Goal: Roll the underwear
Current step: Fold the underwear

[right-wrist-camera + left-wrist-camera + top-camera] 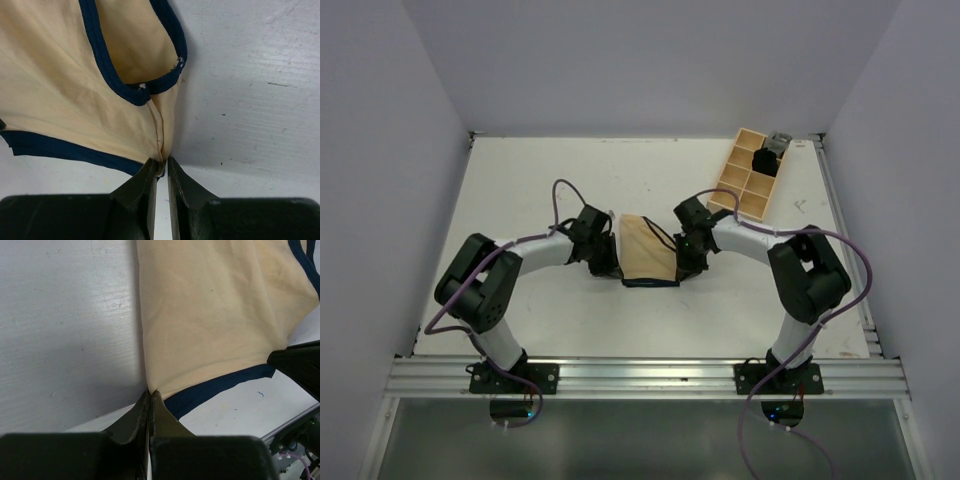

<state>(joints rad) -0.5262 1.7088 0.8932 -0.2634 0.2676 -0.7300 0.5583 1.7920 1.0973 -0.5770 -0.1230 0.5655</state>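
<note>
Two corners of the underwear [648, 250] pinched — one by left end effector [150, 396], one by right end effector [161, 165].

In the top view, the near corners of the underwear [648, 255] are covered by the left gripper [609, 266] and the right gripper [686, 264], and their fingertips are hidden beneath the wrists. In the left wrist view the underwear is cut off by the top and right edges, and only a dark wedge of the right gripper is seen at the right border. In the right wrist view the underwear is cropped at the top and left. A dark object [765, 160] in the tray [727, 168] and a grey thing [781, 141] at its far end are too small to be identified.
</note>
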